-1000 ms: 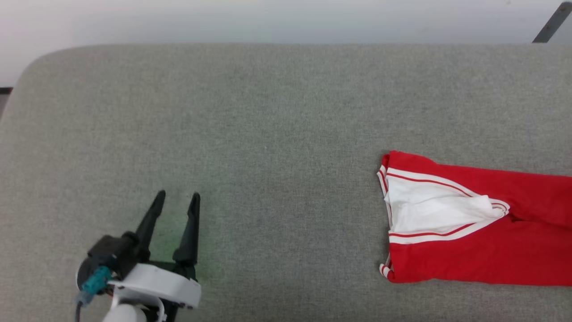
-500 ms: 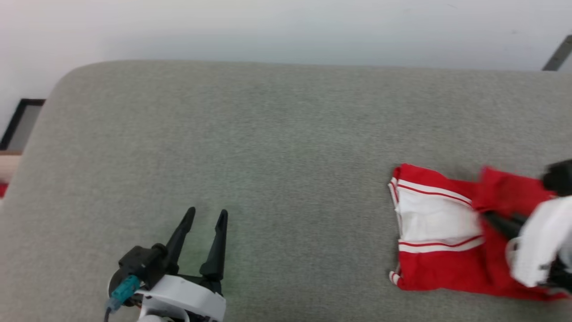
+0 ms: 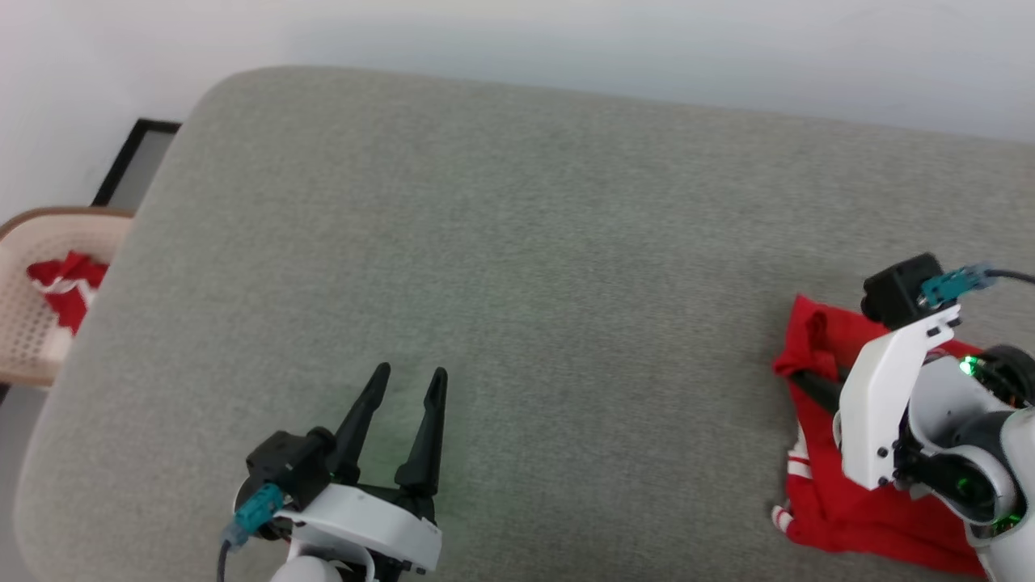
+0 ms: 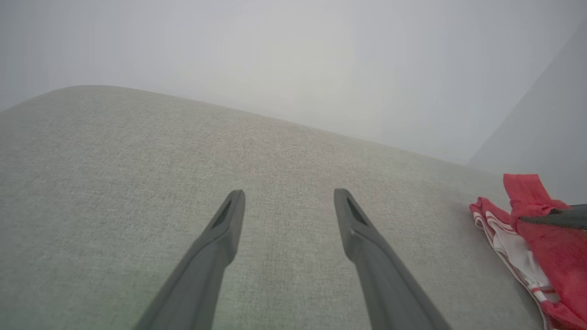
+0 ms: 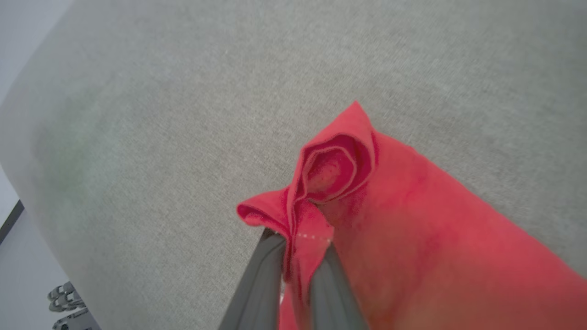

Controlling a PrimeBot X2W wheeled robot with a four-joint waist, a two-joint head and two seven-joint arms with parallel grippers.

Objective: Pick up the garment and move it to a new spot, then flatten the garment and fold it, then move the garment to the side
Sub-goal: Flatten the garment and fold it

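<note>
Right tool (image 5: 298,243) clamped shut on a red fold of the garment (image 3: 825,501), right side of the grey worktop (image 3: 525,242).
Nearest, lower left in head view: left tool (image 3: 409,370) spread wide, gripping nothing, over bare worktop, well apart from the garment. Farther right: garment crumpled near the worktop's right front edge, pinched fold bunched up into a peak at the fingertips, rest lying on the worktop, red-and-white striped trim showing at its near left corner. Beyond, off the worktop's left edge: beige perforated basket (image 3: 48,218) with a small red-and-white cloth (image 3: 61,283) inside. Farthest: black frame (image 3: 133,158) low against the pale wall (image 3: 566,40).
</note>
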